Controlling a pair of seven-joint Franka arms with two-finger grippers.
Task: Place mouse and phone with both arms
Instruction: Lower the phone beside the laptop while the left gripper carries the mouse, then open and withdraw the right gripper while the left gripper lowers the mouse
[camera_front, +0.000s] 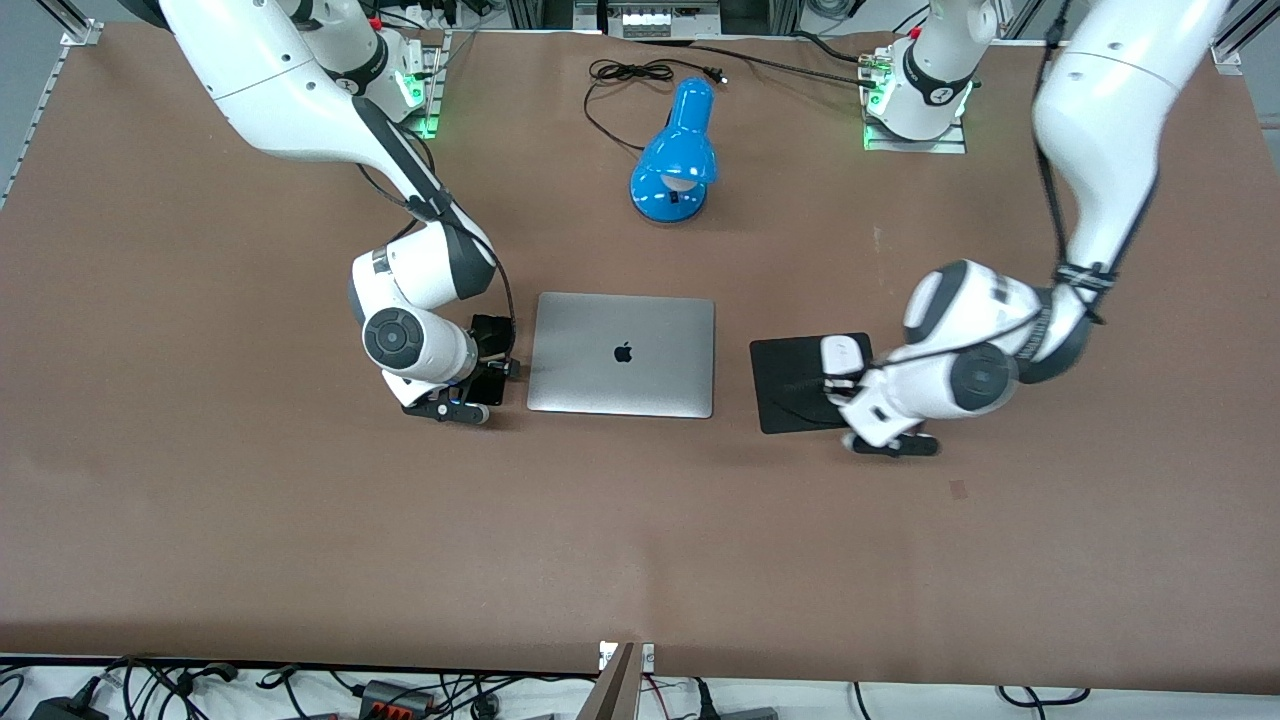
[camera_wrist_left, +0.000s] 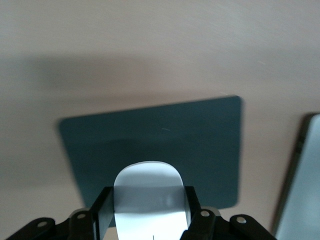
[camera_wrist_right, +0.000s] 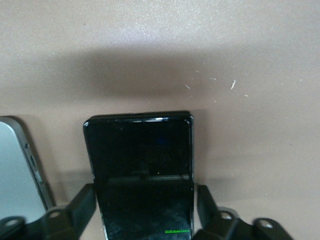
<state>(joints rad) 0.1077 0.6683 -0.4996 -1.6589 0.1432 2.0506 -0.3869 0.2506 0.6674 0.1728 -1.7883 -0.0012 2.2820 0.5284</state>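
Front view: two white arms reach down onto a brown worktop (camera_front: 200, 480) on either side of a closed silver laptop (camera_front: 622, 354). A blue desk lamp (camera_front: 677, 155) lies farther from the front camera than the laptop, with its black cord (camera_front: 625, 85) looped near the bases.

Left arm: the left tool (camera_wrist_left: 147, 215) is over the black mat (camera_front: 790, 380), which lies beside the laptop toward the left arm's end of the worktop. Its fingers (camera_wrist_left: 100, 212) are pressed against the two sides of the mouse (camera_wrist_left: 150, 197), pinching it. In the left wrist view the white mouse sits between the fingers with the dark mat (camera_wrist_left: 200, 145) directly below and ahead of it; the mouse is held clear of the mat. A laptop edge (camera_wrist_left: 302, 185) shows at the side of that view.

Right arm: the right tool (camera_wrist_right: 145, 210) is low at the laptop's side toward the right arm's end of the worktop. The phone (camera_wrist_right: 140, 165) lies flat between its fingers (camera_wrist_right: 80, 207), screen up, just beside the laptop edge (camera_wrist_right: 20, 170). A narrow gap shows between each finger and the phone's long side, so the tool is spread and flanks the phone rather than clamping it. In the front view the phone (camera_front: 490, 385) is mostly visible, with a finger across it.
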